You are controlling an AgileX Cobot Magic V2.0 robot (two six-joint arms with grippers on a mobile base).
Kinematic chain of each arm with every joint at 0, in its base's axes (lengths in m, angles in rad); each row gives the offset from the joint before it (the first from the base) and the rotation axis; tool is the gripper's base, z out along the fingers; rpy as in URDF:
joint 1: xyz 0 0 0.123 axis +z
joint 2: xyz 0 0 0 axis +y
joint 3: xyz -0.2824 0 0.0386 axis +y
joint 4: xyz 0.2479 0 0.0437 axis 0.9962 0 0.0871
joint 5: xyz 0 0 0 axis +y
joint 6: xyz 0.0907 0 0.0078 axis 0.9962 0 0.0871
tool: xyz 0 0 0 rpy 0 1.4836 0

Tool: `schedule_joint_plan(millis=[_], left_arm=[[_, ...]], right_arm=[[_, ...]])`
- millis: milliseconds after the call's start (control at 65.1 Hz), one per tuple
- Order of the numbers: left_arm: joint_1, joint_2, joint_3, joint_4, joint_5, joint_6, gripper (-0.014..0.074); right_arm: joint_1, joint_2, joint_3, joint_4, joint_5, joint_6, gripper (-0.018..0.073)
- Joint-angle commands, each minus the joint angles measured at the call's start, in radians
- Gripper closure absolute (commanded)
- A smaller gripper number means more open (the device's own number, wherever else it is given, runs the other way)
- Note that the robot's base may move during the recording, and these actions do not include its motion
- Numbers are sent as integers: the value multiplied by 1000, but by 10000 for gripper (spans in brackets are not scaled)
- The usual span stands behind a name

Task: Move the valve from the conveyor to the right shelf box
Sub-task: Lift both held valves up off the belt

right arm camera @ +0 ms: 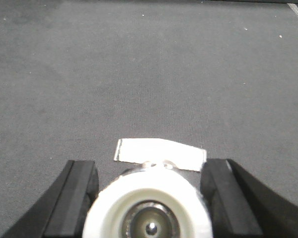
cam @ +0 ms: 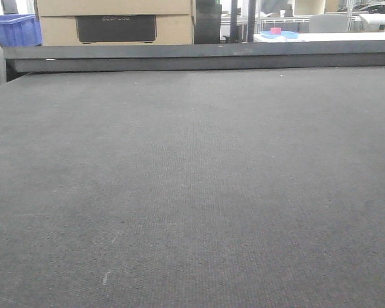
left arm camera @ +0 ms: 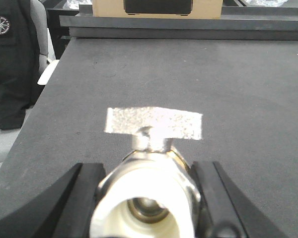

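A: While the conveyor is running out to its rail at twelve o'clock, with a cardboard box sitting beyond at eleven, the front view is showing no valve. Where is it sitting?

B: In the wrist views. The left end effector is holding a valve, its fingers pressing narrowly on the flanks and the flat handle pointing to twelve o'clock. The right end effector is gripping a second valve the same way.

A: How far is the job getting?

B: The grasp is looking made. I cannot tell whether either valve is hanging above the conveyor or resting on it. The right shelf box is not showing anywhere, so carrying and placing are remaining.
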State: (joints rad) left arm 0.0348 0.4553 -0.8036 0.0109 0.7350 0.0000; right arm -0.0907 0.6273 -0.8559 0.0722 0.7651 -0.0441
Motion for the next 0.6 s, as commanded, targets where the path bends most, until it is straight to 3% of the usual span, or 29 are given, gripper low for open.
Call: schedule_joint_plan(millis=[0, 584], left_arm=[[2, -8, -4, 0, -63, 0, 708], [2, -8, -4, 0, -70, 0, 708]], right_arm=[[-6, -11, -8, -5, -79, -7, 721], [-6, -11, -8, -5, -94, -7, 721]])
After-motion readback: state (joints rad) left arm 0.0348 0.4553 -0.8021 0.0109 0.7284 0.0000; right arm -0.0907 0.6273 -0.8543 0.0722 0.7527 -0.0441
